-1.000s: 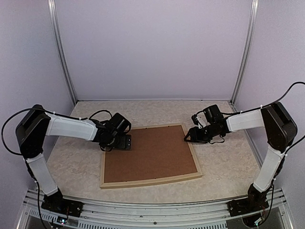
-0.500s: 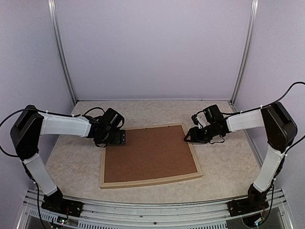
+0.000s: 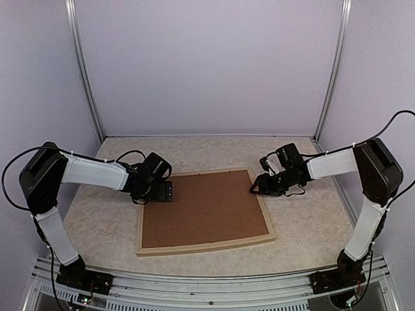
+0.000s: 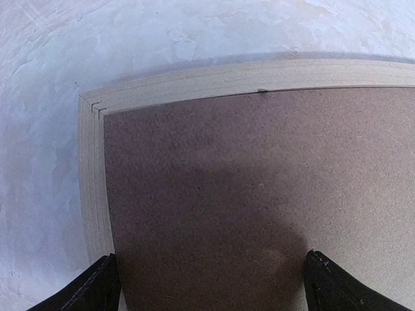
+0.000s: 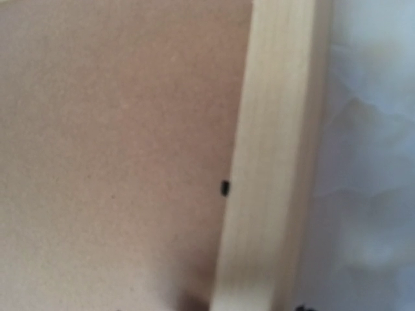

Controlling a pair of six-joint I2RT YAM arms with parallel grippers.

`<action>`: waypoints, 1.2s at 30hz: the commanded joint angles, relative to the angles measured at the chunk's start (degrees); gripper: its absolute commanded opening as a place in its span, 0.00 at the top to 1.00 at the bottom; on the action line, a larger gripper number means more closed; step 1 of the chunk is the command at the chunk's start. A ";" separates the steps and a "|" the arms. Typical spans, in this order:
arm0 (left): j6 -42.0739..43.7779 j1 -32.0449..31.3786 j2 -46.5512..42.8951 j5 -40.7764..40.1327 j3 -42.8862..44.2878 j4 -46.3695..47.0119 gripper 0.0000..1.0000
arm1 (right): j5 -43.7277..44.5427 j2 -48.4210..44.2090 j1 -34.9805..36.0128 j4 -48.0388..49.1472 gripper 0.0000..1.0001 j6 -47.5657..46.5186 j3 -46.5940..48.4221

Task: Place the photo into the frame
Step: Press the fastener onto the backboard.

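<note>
While board (image 3: 204,207) fills frame (image 3: 204,247) | left end effector (image 4: 214,288) spread, tips cropped

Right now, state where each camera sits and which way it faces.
Top external: high behind the arm bases, facing down and forward onto the frame and brown board; left arm and right arm show.
Left wrist: above a frame corner, facing down; its two fingertips show, spread wide.
Right wrist: close over a frame rail, facing down; hardly anything of the robot shows.
Shared: all see frame and board.
</note>
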 commanded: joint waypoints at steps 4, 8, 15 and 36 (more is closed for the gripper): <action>-1.02 -3.61 2.39 9.96 -1.38 5.24 0.05 | -4.18 1.82 -0.02 3.52 0.43 1.66 -1.73; -0.90 -3.86 2.33 10.82 -1.42 6.73 0.06 | -5.47 2.21 0.50 4.67 0.43 2.01 -2.36; -0.12 -4.48 2.94 16.74 -1.63 10.76 0.09 | -8.02 3.96 2.27 6.18 0.44 1.83 -1.67; 0.58 -8.29 3.66 -0.47 7.09 0.62 0.09 | 2.72 2.35 2.87 6.57 0.43 7.97 4.37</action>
